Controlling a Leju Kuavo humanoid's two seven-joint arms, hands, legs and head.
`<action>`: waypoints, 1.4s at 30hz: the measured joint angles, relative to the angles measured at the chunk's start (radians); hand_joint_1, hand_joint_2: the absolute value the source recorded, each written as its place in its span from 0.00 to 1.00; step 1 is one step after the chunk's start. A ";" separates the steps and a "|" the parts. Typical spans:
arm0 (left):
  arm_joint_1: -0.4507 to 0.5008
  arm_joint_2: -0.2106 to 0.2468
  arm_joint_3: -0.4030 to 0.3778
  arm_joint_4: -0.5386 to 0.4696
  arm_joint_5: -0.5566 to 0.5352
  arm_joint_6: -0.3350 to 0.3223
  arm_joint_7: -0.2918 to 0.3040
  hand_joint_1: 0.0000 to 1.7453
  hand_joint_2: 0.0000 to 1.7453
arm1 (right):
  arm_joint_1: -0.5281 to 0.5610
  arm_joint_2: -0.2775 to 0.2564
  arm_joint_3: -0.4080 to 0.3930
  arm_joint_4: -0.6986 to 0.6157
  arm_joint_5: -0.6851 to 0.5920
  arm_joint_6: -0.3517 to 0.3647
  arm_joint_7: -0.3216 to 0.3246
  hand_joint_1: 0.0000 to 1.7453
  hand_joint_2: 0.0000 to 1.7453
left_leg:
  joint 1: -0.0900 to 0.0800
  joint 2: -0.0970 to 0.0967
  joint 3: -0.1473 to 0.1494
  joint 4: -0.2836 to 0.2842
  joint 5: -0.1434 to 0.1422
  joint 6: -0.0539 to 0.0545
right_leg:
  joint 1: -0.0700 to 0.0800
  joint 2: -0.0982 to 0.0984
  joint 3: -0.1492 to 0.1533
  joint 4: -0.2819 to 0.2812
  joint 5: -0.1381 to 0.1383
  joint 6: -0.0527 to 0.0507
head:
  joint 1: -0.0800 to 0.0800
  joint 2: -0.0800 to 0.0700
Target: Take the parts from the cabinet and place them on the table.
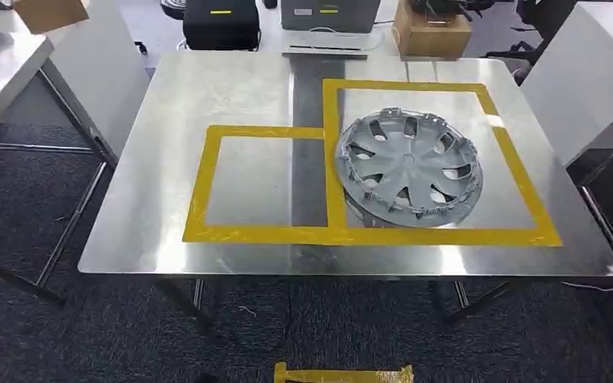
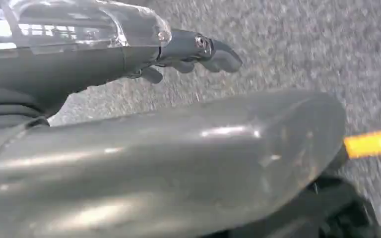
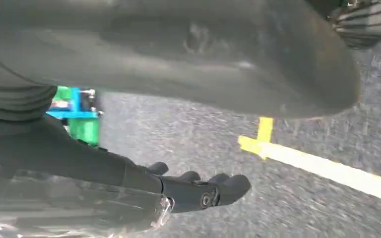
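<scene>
- Dark grey carpet (image 1: pixel 64 319) runs under and around a shiny metal table (image 1: pixel 207 88) that fills the middle of the head view.
- Yellow tape (image 1: pixel 199 183) marks two adjoining rectangles on the table: a smaller one at centre left and a larger one at centre right.
- Lying flat inside the larger rectangle is a silver-grey wheel cover (image 1: pixel 408 166), round, with radiating spokes, openings between them, and small clips around its rim.
- Its left rim reaches the tape strip that divides the two rectangles; the other sides keep apart from the tape.
- Bare table lies inside the smaller rectangle and along the near edge at the lower middle of the frame.
- A white table (image 1: pixel 0 64) stands at the upper left, and a cardboard box (image 1: pixel 431 32) sits beyond the far edge, upper right.
- The left hand (image 2: pixel 193 52) hangs above the carpet, fingers loosely extended, holding nothing.
- The right hand (image 3: pixel 198 191) likewise hangs above the carpet near yellow floor tape (image 3: pixel 322 168), fingers apart and empty.
</scene>
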 joint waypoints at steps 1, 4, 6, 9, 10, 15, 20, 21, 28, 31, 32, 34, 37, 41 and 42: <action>0.002 0.000 0.000 0.000 0.000 0.000 0.000 0.00 0.00 | 0.000 0.000 0.001 0.000 0.000 0.000 0.000 0.00 0.00 | -0.001 0.001 0.000 -0.006 0.011 -0.007 | 0.002 -0.001 -0.005 -0.007 0.015 -0.002 | 0.000 0.000; 0.003 0.001 0.000 0.000 0.000 0.000 0.001 0.00 0.00 | 0.001 0.000 0.002 0.001 -0.001 0.001 0.002 0.00 0.00 | -0.001 -0.008 -0.035 0.068 -0.117 -0.015 | -0.009 -0.012 -0.042 -0.029 0.065 -0.014 | -0.008 0.000; 0.003 0.002 -0.001 0.000 0.000 0.001 0.001 0.00 0.00 | 0.003 0.001 0.002 0.001 -0.002 0.001 0.003 0.00 0.00 | 0.000 -0.008 -0.059 0.205 -0.218 -0.022 | -0.007 -0.014 -0.078 -0.021 0.087 -0.009 | -0.015 0.000; 0.003 0.003 -0.004 0.000 0.000 0.001 0.001 0.00 0.00 | 0.003 0.003 0.002 0.001 -0.002 0.001 0.003 0.00 0.00 | -0.001 -0.008 -0.022 0.263 -0.147 -0.025 | -0.007 -0.019 -0.141 0.004 0.115 -0.004 | -0.019 0.000; 0.003 0.003 -0.005 0.000 0.000 0.001 0.001 0.00 0.00 | 0.003 0.004 0.002 0.001 -0.002 0.001 0.003 0.00 0.00 | -0.001 -0.008 0.020 0.220 -0.109 -0.026 | -0.009 -0.020 -0.161 0.016 0.121 0.000 | -0.019 0.000; -0.001 0.004 -0.008 0.000 0.000 0.002 0.000 0.00 0.00 | 0.002 0.004 0.003 0.001 -0.002 0.001 0.003 0.00 0.00 | -0.006 -0.010 0.179 -0.016 -0.164 -0.002 | -0.007 -0.018 -0.204 0.057 0.150 0.020 | -0.021 0.000; -0.001 0.005 -0.009 0.000 0.000 0.002 0.001 0.00 0.00 | 0.012 0.005 0.005 0.002 -0.003 0.003 0.004 0.00 0.00 | -0.002 -0.011 0.125 -0.020 -0.109 0.033 | -0.018 -0.012 -0.240 0.194 -0.015 0.052 | -0.008 0.000; 0.000 0.005 -0.009 0.000 -0.001 0.002 0.003 0.00 0.00 | 0.011 0.005 0.006 0.002 -0.004 0.003 0.004 0.00 0.00 | -0.004 -0.011 0.110 -0.020 -0.096 0.033 | -0.019 -0.012 -0.252 0.269 -0.064 0.055 | -0.007 0.000; 0.000 0.009 -0.017 0.000 -0.022 -0.009 0.040 0.00 0.00 | 0.004 0.006 0.009 0.002 -0.004 0.019 0.012 0.00 0.00 | -0.019 -0.007 0.029 -0.017 -0.028 0.023 | 0.001 -0.006 0.003 0.011 0.015 -0.002 | -0.001 0.000; -0.001 0.011 -0.018 0.000 -0.035 -0.022 0.061 0.00 0.00 | 0.001 0.005 0.010 0.002 -0.006 0.021 0.015 0.00 0.00 | -0.008 0.002 0.015 -0.027 0.007 0.004 | 0.008 -0.004 0.003 -0.027 0.020 -0.004 | 0.000 0.000; 0.001 0.011 -0.021 0.000 -0.039 -0.026 0.066 0.00 0.00 | 0.002 0.004 0.011 0.002 -0.012 0.021 0.017 0.00 0.00 | -0.010 0.002 0.016 -0.035 0.019 -0.004 | 0.008 -0.005 -0.002 -0.040 0.038 -0.011 | 0.000 0.000; 0.001 0.011 -0.026 0.000 -0.050 -0.032 0.068 0.00 0.00 | 0.002 0.000 0.011 0.002 -0.021 0.021 0.022 0.00 0.00 | -0.009 -0.006 -0.003 0.009 -0.068 -0.011 | -0.002 -0.012 -0.014 -0.056 0.065 -0.013 | -0.006 0.000; 0.001 0.010 -0.034 0.000 -0.053 -0.036 0.064 0.00 0.00 | 0.001 -0.009 0.011 0.002 -0.033 0.040 0.024 0.00 0.00 | -0.003 -0.010 -0.059 0.227 -0.212 -0.025 | -0.001 -0.016 -0.068 -0.032 0.088 -0.016 | -0.015 0.000; 0.001 0.002 -0.043 0.000 -0.065 -0.037 0.055 0.00 0.00 | 0.002 -0.014 0.011 0.002 -0.049 0.055 0.031 0.00 0.00 | 0.001 -0.007 0.040 0.171 -0.100 -0.035 | -0.008 -0.019 -0.143 0.017 0.104 -0.005 | -0.019 0.000; 0.000 0.000 -0.043 0.000 -0.066 -0.037 0.053 0.00 0.00 | 0.001 -0.015 0.011 0.002 -0.052 0.055 0.032 0.00 0.00 | 0.003 -0.005 0.099 0.087 -0.094 -0.037 | -0.009 -0.019 -0.158 0.032 0.105 -0.002 | -0.021 0.000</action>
